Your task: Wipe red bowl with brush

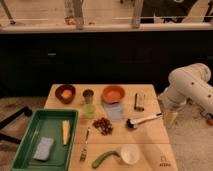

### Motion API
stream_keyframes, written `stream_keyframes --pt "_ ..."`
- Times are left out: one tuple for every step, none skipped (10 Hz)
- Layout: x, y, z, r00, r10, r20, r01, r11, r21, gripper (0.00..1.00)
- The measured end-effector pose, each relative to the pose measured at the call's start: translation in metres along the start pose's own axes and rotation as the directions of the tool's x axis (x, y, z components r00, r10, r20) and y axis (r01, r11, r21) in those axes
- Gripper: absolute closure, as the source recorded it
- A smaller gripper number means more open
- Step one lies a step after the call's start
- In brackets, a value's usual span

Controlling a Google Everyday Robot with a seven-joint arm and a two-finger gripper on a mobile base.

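At the near edge of the wooden table (150, 143) a white cup (130, 154) lies beside a green vegetable (102, 159), with a fork (85, 143) and a green tray (47, 125) to the left. Farther in, the brush (144, 120) lies flat near the right edge. Its long axis runs left to right, dark head to the left, white handle pointing right and slightly far. Just off that edge hangs the gripper (170, 121), jaws apart, holding nothing. At the far middle sits the red bowl (113, 93), well apart from the brush.
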Motion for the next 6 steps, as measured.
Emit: stream_keyframes --pt "0.003 0.000 0.004 1.000 -0.013 0.028 0.013 1.000 -0.008 0.20" --pt "0.002 -0.003 0.010 0.998 -0.040 0.045 0.040 0.999 -0.017 0.20" --pt "0.002 -0.003 0.019 0.997 -0.061 0.048 0.063 0.997 -0.032 0.20" --pt "0.001 -0.004 0.028 0.996 -0.077 0.037 0.078 0.996 -0.042 0.20" --pt "-0.002 -0.005 0.036 0.995 -0.097 0.012 0.097 0.994 -0.048 0.20" --pt "-0.005 -0.008 0.043 0.994 -0.109 -0.012 0.108 0.993 -0.050 0.20"
